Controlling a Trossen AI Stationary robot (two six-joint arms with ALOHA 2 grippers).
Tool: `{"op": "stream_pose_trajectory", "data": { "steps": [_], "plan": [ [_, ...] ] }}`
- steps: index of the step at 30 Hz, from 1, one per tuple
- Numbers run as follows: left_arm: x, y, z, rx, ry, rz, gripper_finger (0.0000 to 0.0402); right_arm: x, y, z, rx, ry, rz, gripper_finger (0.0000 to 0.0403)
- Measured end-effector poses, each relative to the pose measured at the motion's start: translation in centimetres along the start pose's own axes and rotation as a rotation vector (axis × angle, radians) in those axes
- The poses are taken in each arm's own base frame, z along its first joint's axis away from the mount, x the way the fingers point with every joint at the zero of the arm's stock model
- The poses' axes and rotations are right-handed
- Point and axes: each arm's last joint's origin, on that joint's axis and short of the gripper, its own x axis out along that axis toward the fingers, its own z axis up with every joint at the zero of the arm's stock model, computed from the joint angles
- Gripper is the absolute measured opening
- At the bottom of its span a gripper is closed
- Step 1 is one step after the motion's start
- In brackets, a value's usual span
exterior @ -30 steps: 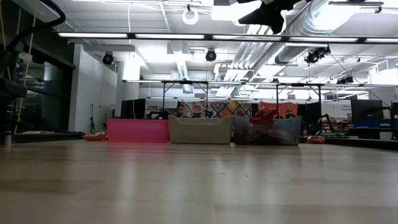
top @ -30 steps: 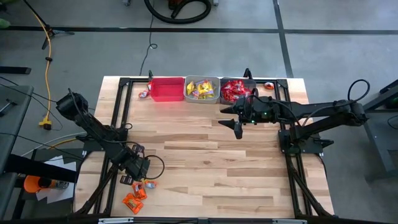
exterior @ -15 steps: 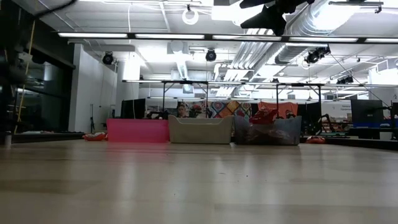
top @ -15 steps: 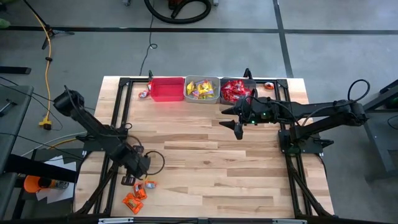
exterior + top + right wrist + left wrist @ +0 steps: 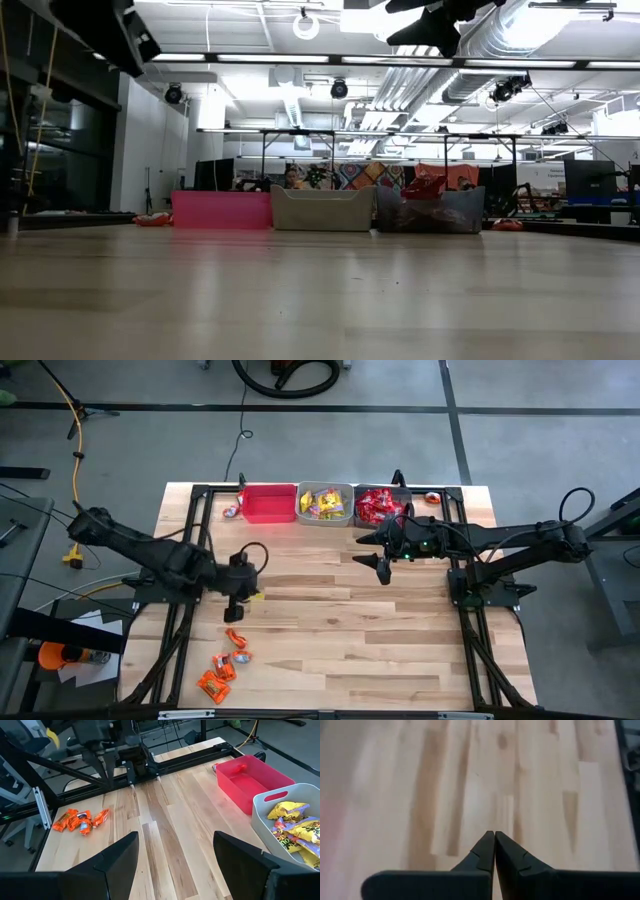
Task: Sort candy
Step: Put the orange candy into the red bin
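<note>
We count three bins in a row along the worktop's (image 5: 330, 620) far edge: a red bin (image 5: 267, 503), a pale grey bin (image 5: 325, 504) in the middle, and a dark bin (image 5: 380, 505). The grey bin holds yellow candies (image 5: 322, 503); the dark bin holds red candies (image 5: 377, 504); too many in each to count. The red bin looks bare inside in the right wrist view.

Loose orange candies (image 5: 222, 668) lie near the worktop's near-left corner: we make out about five, in two small clusters, though the packets overlap and the count is unsure. One more small packet (image 5: 231, 512) lies just beside the red bin, at the far-left corner, and another small item (image 5: 431, 497) sits beyond the dark bin.

Left pincer (image 5: 233, 611) hangs over the worktop's left side, between the bins and the loose orange candies. Its fingers are clenched tip to tip, with nothing visible between them in the left wrist view.

Right pincer (image 5: 377, 550) hovers just in front of the dark bin, fingers spread wide, grasping nothing.
</note>
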Motion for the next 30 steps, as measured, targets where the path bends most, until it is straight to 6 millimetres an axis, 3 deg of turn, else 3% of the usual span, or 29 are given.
{"op": "stream_pose_trajectory", "data": {
  "steps": [7,14,21,30],
  "plan": [
    [2.6,-1.4,-2.8,-0.049,0.285,-0.101,0.0027,0.0,0.0,0.0,0.000,0.000,0.000,0.0252],
    [4.7,-3.4,-6.9,0.073,0.457,-0.090,0.0110,0.0,0.0,0.0,-0.002,0.000,0.000,0.0252],
    [6.3,-4.0,-8.3,0.258,0.467,-0.190,0.0186,0.0,-0.1,-0.2,-0.002,0.020,-0.006,0.0252],
    [8.3,-3.5,-9.7,0.300,0.510,-0.178,0.0200,0.0,-0.2,-0.6,0.025,0.059,-0.018,0.0252]
  ]
}}
